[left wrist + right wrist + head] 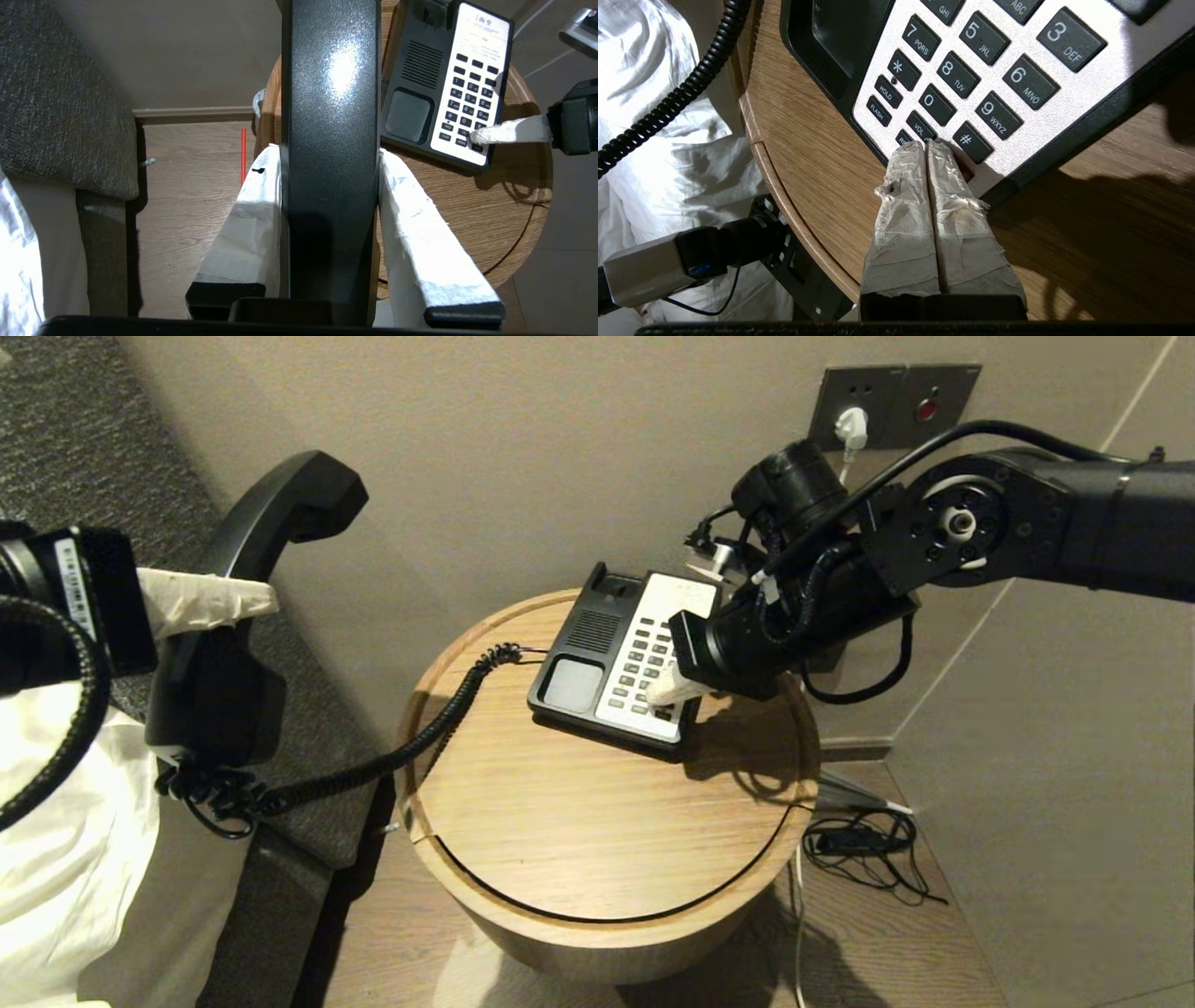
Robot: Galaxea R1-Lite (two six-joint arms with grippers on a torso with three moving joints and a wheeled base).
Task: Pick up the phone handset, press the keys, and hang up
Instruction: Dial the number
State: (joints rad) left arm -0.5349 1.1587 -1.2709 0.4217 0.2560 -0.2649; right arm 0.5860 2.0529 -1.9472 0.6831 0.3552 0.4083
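Note:
A black phone base (616,653) with a white keypad sits on a round wooden table (579,821). My left gripper (238,597) is shut on the black handset (252,579) and holds it up in the air, left of the table. In the left wrist view the handset (331,140) stands between the white-wrapped fingers (252,219). A coiled cord (420,737) runs from the handset to the base. My right gripper (665,695) is shut and empty, its tips (927,144) pressed together on the keypad's lowest row, beside the VOL key (920,125) and the # key (972,141).
White bedding (65,859) and a dark upholstered edge (308,747) lie to the left. A wall socket plate (887,401) with a plug is behind the table. Loose black cables (859,845) lie on the floor at the right. The table's front half is bare wood.

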